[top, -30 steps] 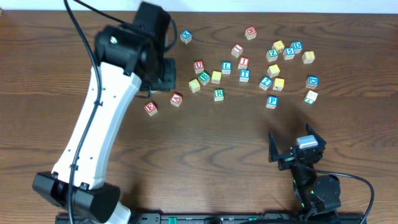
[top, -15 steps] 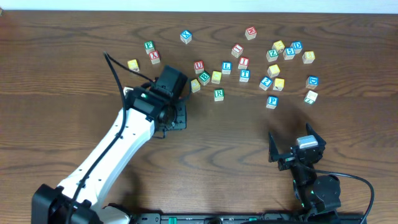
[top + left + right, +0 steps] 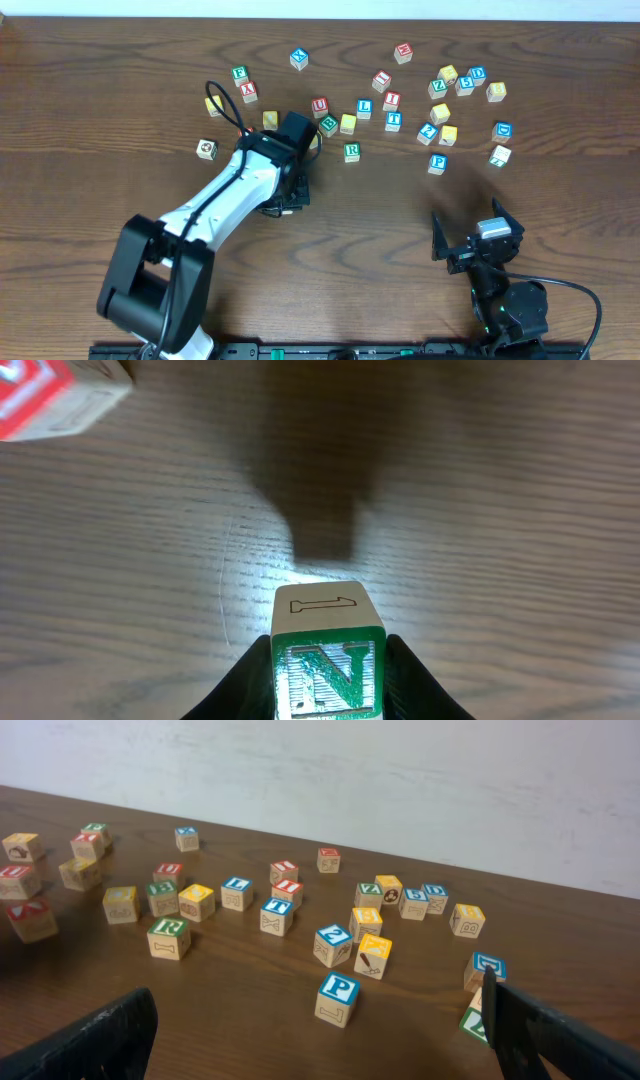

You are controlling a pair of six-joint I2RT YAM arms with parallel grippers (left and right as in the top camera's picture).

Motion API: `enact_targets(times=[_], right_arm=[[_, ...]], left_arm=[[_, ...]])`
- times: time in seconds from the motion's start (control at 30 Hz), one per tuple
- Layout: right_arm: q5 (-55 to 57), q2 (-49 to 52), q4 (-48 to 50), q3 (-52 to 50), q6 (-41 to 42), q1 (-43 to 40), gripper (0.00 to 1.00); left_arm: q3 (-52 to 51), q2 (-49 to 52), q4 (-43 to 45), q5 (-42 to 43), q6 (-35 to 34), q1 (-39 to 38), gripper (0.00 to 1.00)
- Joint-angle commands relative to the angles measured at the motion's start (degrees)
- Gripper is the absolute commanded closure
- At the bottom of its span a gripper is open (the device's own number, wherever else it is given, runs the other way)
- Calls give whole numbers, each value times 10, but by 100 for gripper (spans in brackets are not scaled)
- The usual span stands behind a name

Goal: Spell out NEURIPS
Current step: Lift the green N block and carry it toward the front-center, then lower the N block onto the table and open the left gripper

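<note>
Green N cube (image 3: 327, 652) gripped by left hand (image 3: 328, 682), hidden overhead

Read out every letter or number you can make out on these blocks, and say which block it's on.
"N", green: N cube, shut in the left gripper.
"R", green: R cube.
"P", blue: P cube.
"L", blue: L cube.
"T", blue: T cube.
"I", red: I cube.
"2", blue: 2 cube.
"U", red: U cube.
"X", red: X cube.
"B", green: B cube.
"D", blue: D cube.
Some other cubes: too small or blurred to read.
</note>
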Motion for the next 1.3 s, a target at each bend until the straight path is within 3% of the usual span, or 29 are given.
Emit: enact_targets(times=[0.0, 1.27], right_arm=[[-3, -3, -3, -1, 1, -3, 1], [-3, -3, -2, -1, 1, -3, 1]], left_arm=[[-3, 12, 9, -3, -5, -1, 92], [-39, 13, 113, -23, 29, -31, 93]])
